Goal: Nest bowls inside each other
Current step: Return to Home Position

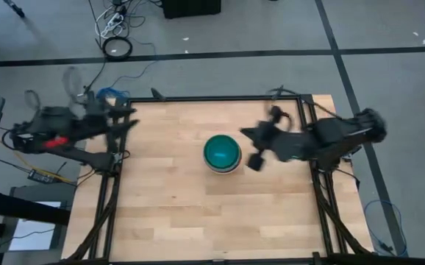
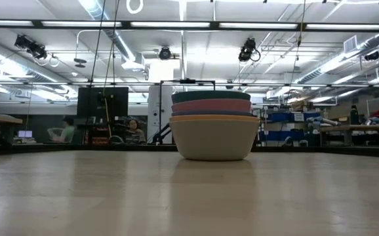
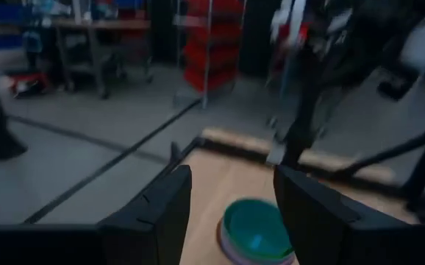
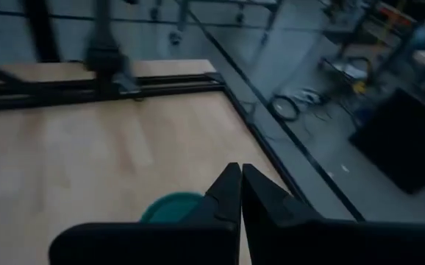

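A stack of nested bowls (image 1: pixel 221 153) stands on its grey-white bottom bowl (image 2: pixel 214 139) in the middle of the wooden table. Above that bowl, yellow, blue and pink rims show, with a teal bowl (image 2: pixel 210 96) on top. My left gripper (image 3: pixel 233 199) stands open at the table's far left corner (image 1: pixel 128 118), pointing level toward the stack (image 3: pixel 256 228). My right gripper (image 4: pixel 240 177) is shut on nothing. It hangs just right of the stack (image 1: pixel 249 147), above the teal bowl's rim (image 4: pixel 172 206).
Black frame rails (image 1: pixel 109 184) run along the table's left and right edges (image 1: pixel 323 191). Cables and a dark box (image 1: pixel 190 7) lie on the floor beyond the far edge. People (image 2: pixel 132 131) sit in the room behind the table.
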Robot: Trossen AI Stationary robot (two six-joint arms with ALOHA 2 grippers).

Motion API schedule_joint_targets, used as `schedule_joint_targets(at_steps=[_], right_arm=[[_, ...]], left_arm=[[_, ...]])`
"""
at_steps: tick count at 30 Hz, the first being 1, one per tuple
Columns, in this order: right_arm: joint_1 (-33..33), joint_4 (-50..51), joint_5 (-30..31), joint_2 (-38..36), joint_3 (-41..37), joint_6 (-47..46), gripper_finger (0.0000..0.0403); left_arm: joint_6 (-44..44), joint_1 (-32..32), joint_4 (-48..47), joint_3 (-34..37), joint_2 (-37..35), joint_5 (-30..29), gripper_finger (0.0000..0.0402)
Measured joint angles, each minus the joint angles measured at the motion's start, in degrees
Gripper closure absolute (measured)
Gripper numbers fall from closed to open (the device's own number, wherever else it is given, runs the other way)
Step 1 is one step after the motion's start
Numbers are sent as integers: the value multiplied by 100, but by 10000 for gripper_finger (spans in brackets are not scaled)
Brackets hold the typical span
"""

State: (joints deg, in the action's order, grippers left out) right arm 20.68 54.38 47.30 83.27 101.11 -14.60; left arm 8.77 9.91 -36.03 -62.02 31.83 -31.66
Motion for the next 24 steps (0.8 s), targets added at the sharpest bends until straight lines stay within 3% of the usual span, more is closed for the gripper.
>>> schedule_joint_targets(at_steps=[5,11,17,24], right_arm=[[699,-441,120,-1226,-1327,116,402],[1163,-2143,307,-2851,-3817,-73,403],[1111,-4100,-48,-4134,-5904,144,403],[728,-5634,-566,-5125,-7614,463,403]], left_arm=[[42,115,-40,718,-1223,1,200],[199,114,46,1543,-2249,180,200],[223,114,241,2059,-2527,316,200],[242,114,624,2649,-2502,539,200]])
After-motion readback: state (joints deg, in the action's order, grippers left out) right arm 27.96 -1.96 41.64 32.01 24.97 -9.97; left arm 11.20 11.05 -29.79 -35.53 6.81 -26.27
